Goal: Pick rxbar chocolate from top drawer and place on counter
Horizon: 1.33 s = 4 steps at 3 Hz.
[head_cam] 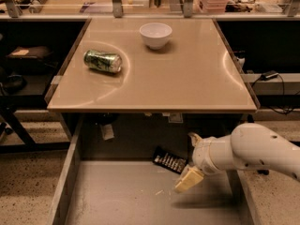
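The glossy beige tabletop (187, 74) fills the upper half of the view, its near edge running straight across the middle. Below that edge the top drawer (122, 198) stands pulled out toward the camera, a wide shallow grey tray with grey side walls and a scuffed floor, nearly as wide as the tabletop above it. A speckled floor (26, 184) shows on either side of the drawer.

The robot's white arm (262, 149) reaches in from the right edge, crossing over the drawer's right wall and angling down to the left. At its end the gripper (189, 178) hangs low inside the drawer, toward the back and right of centre, its cream-coloured tip pointing down and left just above the drawer floor, where it casts a shadow. It is fully open, and nothing can be seen in its hold.

On the tabletop a white bowl (155, 34) stands upright near the far edge, and a crushed green can (102, 61) lies on its side to the left, well apart from the bowl.

The rxbar chocolate (169, 161) — a flat black wrapper with rows of white print — lies on the drawer floor near the back wall, just left of the gripper and close beside its tip. Whether the two touch is unclear.
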Available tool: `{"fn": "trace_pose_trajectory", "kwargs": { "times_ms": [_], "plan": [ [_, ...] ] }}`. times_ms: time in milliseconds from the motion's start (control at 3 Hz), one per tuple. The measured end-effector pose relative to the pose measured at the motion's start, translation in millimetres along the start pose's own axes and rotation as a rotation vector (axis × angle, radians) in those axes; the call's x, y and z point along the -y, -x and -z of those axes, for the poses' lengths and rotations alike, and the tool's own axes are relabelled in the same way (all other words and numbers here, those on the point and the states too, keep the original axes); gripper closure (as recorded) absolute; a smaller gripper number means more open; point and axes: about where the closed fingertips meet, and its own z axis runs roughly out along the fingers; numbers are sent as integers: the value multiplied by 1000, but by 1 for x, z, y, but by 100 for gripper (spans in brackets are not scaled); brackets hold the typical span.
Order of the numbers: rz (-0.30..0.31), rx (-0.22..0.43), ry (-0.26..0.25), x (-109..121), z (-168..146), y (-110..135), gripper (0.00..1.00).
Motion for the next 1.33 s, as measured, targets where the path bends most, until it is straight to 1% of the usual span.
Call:
{"fn": "trace_pose_trajectory", "kwargs": {
  "times_ms": [333, 667, 1000, 1333],
  "plan": [
    [-14, 22, 6, -4, -32, -7, 0],
    [-14, 52, 11, -6, -52, -9, 0],
    [-14, 77, 19, -7, -66, -12, 0],
    [-15, 78, 21, -7, -66, -12, 20]
  ]
}}
